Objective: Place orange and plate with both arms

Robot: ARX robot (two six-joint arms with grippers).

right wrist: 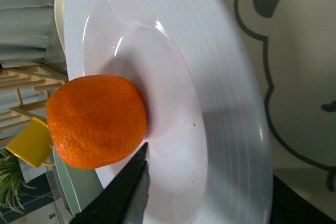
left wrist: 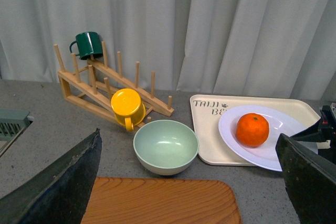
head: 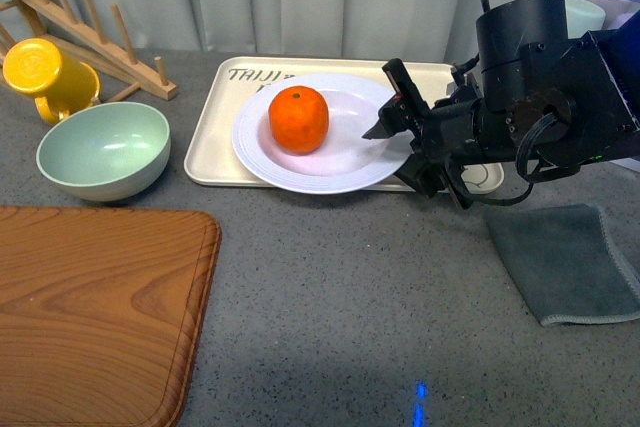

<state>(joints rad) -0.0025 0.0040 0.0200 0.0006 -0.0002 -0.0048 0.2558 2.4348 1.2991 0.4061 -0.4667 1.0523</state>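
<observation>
Orange (head: pixel 298 119) fruit, one only, sits a little left of centre in the well of the single white plate (head: pixel 345 169), touching it. The plate rests on one beige tray (head: pixel 212 152) at the far middle of the grey bench (head: pixel 350 297), its near edge overhanging the tray's near rim, which probably leaves that edge free for a grip.

The right gripper (head: pixel 395 127) reaches in from the right and hovers at the plate's right rim. Its jaws stand spread and empty, one dark finger over the plate's inner slope and the other lower, near the rim's outer side. This looks like the release of the rim, with plate and fruit already set down on the tray. Whether either finger touches the plate cannot be told.

In the left wrist view, the left gripper's two dark fingers (left wrist: pixel 58 187) frame the scene far apart, holding nothing, well back from everything on the near left.

Other items, counted: one pale green bowl (head: pixel 104 147) left of the tray, one yellow mug (head: pixel 45 75) beside one wooden drying rack (head: pixel 95 42) at far left, one dark green mug (left wrist: pixel 87 44) hung on that rack, one wooden cutting board (head: pixel 95 307) at near left, one grey cloth (head: pixel 570 262) at near right.
</observation>
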